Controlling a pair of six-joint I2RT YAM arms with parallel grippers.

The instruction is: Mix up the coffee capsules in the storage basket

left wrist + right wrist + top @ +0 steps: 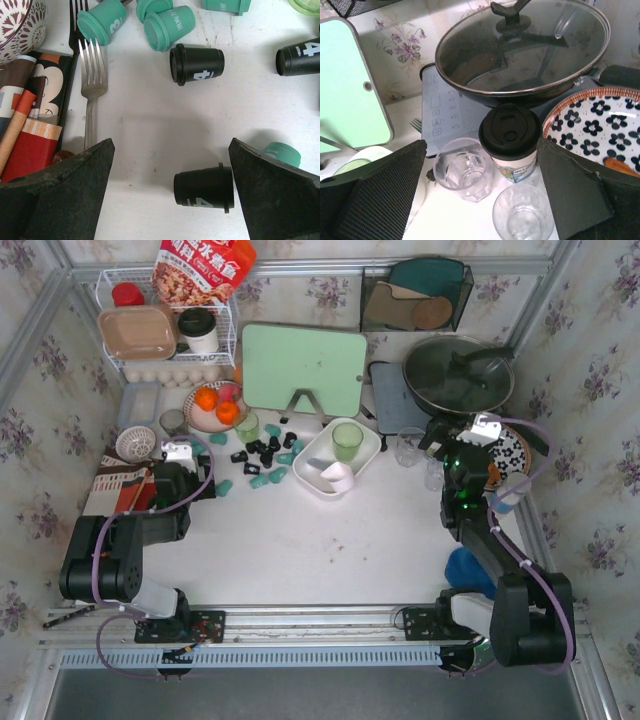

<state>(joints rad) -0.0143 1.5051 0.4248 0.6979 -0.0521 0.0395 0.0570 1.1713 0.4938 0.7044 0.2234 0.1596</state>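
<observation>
Black and teal coffee capsules (265, 455) lie scattered on the white table left of the white storage basket (303, 462), which holds a green cup (348, 440) and a small white piece. My left gripper (196, 478) is open at the left edge of the scatter. In the left wrist view my left gripper (171, 145) has a black capsule (204, 189) lying on its side between the jaws, close to the right finger. More black capsules (197, 63) and teal capsules (169, 27) lie beyond. My right gripper (442, 447) (481, 145) is open and empty, far from the capsules.
A fork (92, 75), a patterned bowl (17, 22) and printed packets (30, 125) lie left of my left gripper. Under my right gripper stand two clear glasses (462, 170), a lidded paper cup (511, 140), a lidded pan (525, 45) and a flowered plate (592, 130). A green board (303, 368) stands behind the basket.
</observation>
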